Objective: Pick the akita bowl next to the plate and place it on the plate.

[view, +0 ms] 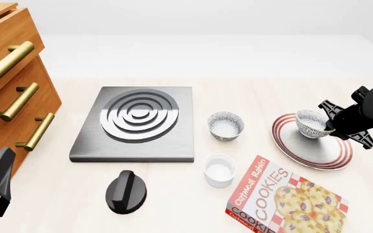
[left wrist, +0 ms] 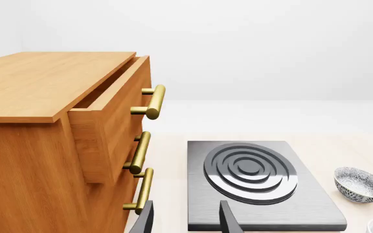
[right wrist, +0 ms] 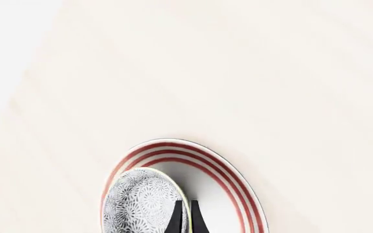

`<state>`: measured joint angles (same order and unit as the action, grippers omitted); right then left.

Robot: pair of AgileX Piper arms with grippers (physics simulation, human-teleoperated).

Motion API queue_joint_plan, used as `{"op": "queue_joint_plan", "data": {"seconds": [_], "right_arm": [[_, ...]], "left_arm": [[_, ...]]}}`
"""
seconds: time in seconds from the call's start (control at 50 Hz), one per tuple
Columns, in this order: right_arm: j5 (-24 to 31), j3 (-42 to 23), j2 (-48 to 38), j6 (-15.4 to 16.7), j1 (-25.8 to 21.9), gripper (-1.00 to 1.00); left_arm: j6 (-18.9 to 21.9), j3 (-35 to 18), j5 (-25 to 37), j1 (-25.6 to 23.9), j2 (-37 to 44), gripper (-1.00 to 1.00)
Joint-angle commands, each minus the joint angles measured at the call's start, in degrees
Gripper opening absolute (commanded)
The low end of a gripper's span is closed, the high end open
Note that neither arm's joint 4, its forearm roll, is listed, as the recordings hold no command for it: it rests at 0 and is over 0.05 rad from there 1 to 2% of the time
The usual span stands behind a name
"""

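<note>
The right gripper (view: 330,127) is closed on the rim of the akita bowl (view: 312,123), which is over the plate (view: 303,148); contact with the plate I cannot tell. The left gripper (left wrist: 188,221) has its fingers apart, holding nothing, near the stove plate (left wrist: 258,187).

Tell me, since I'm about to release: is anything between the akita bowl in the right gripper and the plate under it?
Nothing visible is. The akita bowl, pinched by its rim in the right gripper, is already over the plate, whose white middle shows bare. Whether the bowl touches it cannot be told. The other patterned bowl stands beside the plate.
</note>
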<state>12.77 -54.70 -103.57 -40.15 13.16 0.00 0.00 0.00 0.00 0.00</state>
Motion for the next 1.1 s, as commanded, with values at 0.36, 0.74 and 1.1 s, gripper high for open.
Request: {"op": "queue_joint_plan", "data": {"seconds": [0.36,0.74,1.1], "right_arm": [[-1.03,0.74,-1.18,-0.43,0.64,-1.00],[0.33,-0.68,-3.27,1.29,1.94,1.00],[0.05,1.80,0.13,-1.51,-0.84,1.00]], "left_arm": [[0.00,0.00,0.00,0.00,0.00,1.00],[0.00,0.00,0.00,0.00,0.00,1.00],[0.00,0.00,0.00,0.00,0.00,1.00]]}}
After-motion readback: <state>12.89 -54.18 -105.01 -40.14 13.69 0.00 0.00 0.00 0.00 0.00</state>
